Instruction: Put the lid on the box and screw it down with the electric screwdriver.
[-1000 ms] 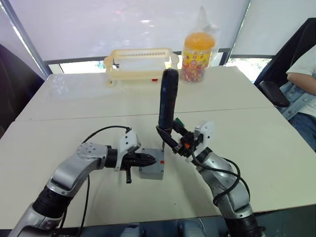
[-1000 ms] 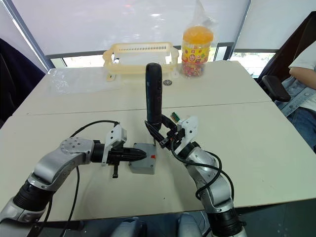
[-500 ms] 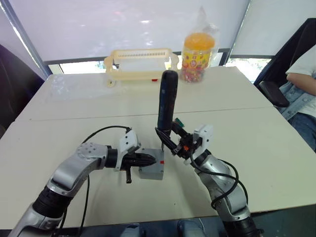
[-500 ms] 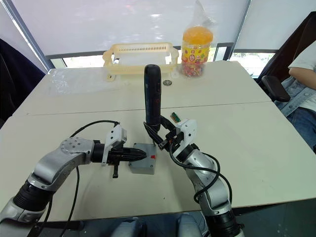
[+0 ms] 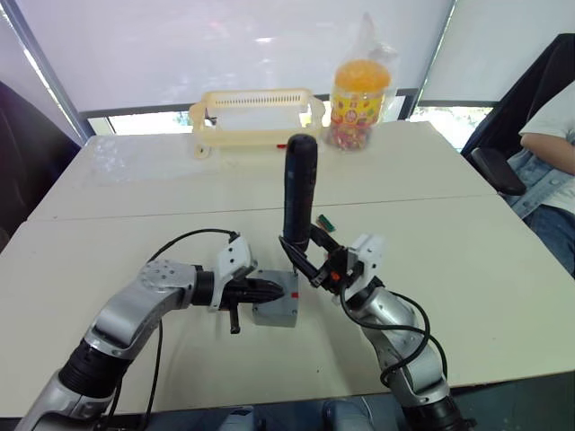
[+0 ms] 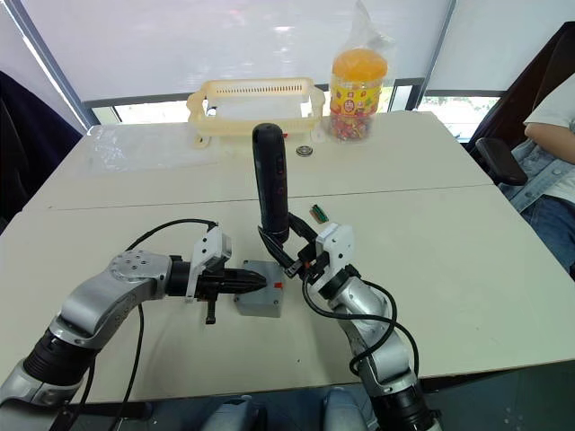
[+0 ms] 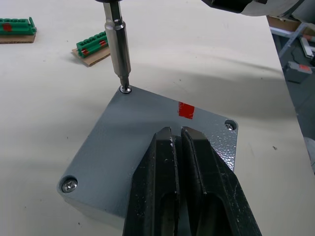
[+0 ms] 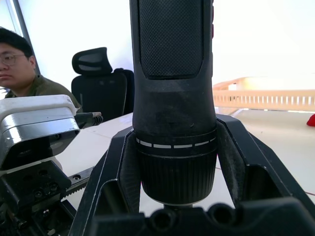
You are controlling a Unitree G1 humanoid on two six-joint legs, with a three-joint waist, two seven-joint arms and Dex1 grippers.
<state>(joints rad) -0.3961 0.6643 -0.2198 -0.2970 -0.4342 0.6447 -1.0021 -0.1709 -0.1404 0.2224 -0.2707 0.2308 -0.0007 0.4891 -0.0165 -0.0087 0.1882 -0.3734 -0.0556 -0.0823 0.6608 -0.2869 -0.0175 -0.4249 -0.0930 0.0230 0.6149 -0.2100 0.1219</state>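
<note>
Two pale tables [image 5: 503,269] pushed together stood before a bright, blinded window. At the far edge sat a cream plastic basket [image 5: 256,115] and, right of it, a bagged jar of orange sweets [image 5: 359,90], both well away from the work. A person in a light shirt [image 5: 555,135] sat at the far right beside a dark chair.

On the left, the left gripper [image 5: 266,291] reached in along the near table, its two black fingers [image 7: 197,177] pressed almost together and lying flat on top of the lid [image 7: 162,142]. To my eye it was pinning the lid and steadying the box [image 5: 275,311] so nothing would twist under the driver. The lid already sat on the grey box, with a small red mark [image 7: 185,110] on top and screws showing in three corners.

Just right of the box, the right gripper [image 5: 301,260] clasped the electric screwdriver [image 5: 298,193] by its lower collar, one finger on each side, and held it nearly upright. That kept the metal bit [image 7: 118,46] square over the far corner, its tip resting on that screw [image 7: 126,90]. Two small green connector pieces [image 7: 93,45] lay on the table beyond the box.
</note>
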